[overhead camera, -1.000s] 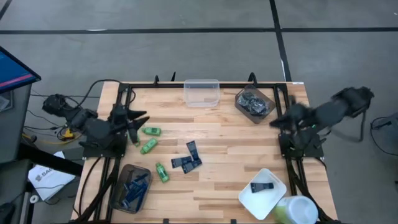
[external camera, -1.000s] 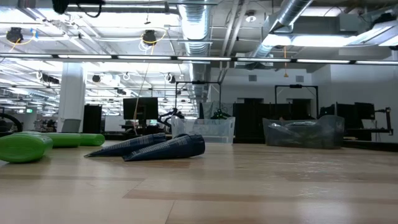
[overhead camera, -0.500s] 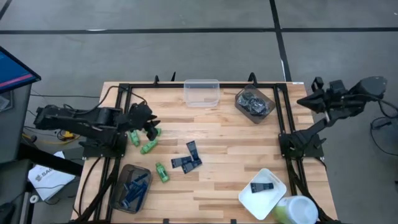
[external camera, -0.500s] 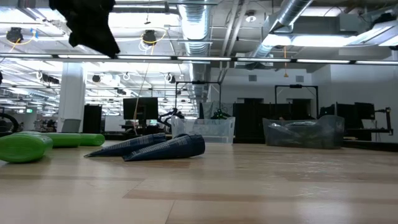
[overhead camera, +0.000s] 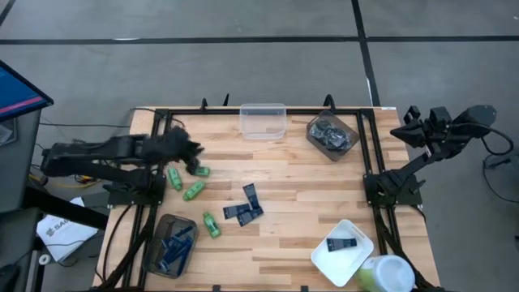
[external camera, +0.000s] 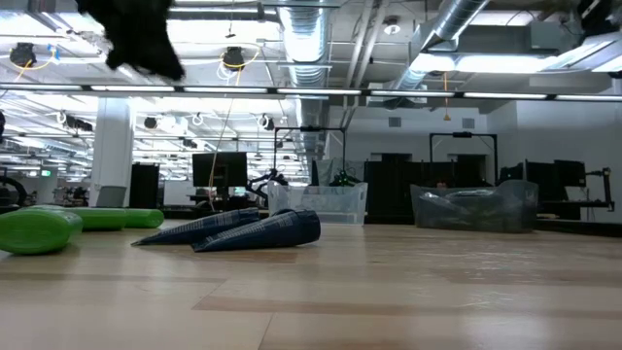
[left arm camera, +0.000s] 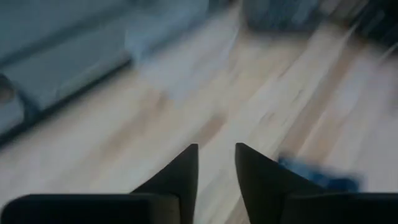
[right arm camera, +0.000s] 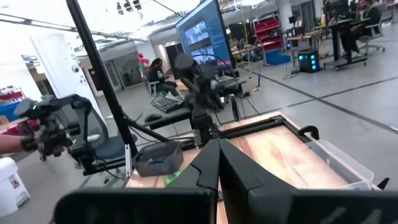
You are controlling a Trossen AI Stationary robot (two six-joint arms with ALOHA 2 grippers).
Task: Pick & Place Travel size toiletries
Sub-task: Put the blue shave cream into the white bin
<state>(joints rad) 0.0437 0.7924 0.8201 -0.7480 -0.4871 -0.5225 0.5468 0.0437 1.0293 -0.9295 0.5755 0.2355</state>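
Note:
Several bright green mini bottles [overhead camera: 193,191] lie on the wooden table's left part, and flat navy tubes [overhead camera: 246,209] lie near the middle. Blue razors fill a grey-brown tub [overhead camera: 159,261] at the near left, and round discs fill a tub [overhead camera: 311,127] at the far right. One navy tube lies in the white tub [overhead camera: 324,261]. My left gripper [overhead camera: 195,158] hangs open above the far green bottle [overhead camera: 200,171], well clear of the table [external camera: 136,39], with nothing between its fingers [left arm camera: 216,149]. My right gripper [overhead camera: 409,122] is shut [right arm camera: 219,148], held off the table's far right corner.
A clear tub [overhead camera: 263,130] stands at the far edge's middle. A green-lidded container [overhead camera: 381,276] sits at the near right corner. A black frame rail [overhead camera: 366,154] borders the table. The wood between the tubes and the disc tub is bare.
My left arm has swung round, carrying its gripper a little toward the table's right, out over the green bottles. My right gripper has drawn back from over the table's right side to beyond its far right corner. No toiletry has moved.

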